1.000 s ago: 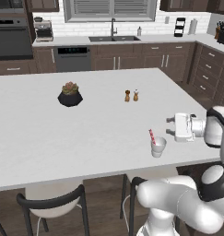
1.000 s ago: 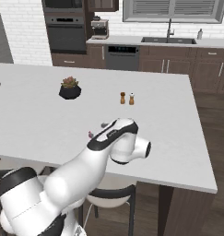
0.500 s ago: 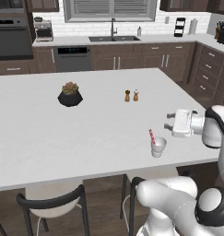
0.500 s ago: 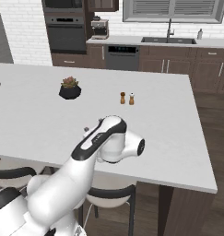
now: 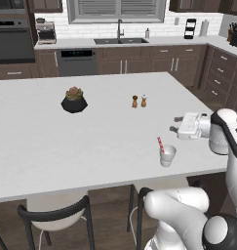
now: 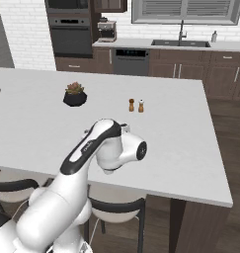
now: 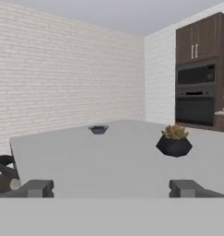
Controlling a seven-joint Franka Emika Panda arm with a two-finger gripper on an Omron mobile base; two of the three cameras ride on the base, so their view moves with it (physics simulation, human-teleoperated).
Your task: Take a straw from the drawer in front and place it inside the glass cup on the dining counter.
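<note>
The glass cup (image 5: pixel 167 156) stands on the white dining counter (image 5: pixel 90 141) near its front right edge. The red-and-white striped straw (image 5: pixel 160 144) leans inside it, its top sticking out to the upper left. My gripper (image 5: pixel 179 126) hovers just above and to the right of the cup, apart from it, pointing left across the counter. In the hand view my gripper (image 7: pixel 112 188) is open, with the fingertips (image 7: pixel 37 188) wide apart and nothing between them. The drawer is out of view. In the right base view my own arm covers the cup.
A potted plant in a black pot (image 5: pixel 73 100) and two small shakers (image 5: pixel 139 101) stand further back on the counter. A small dark bowl (image 7: pixel 98 130) lies at its far end. Black-backed stools (image 5: pixel 54 215) line the near edge. Sink and brown cabinets (image 5: pixel 120 41) run along the back wall.
The hand has lifted slightly beside the cup and the arm has shifted a little. The jaws stay open. The straw stays in the cup.
</note>
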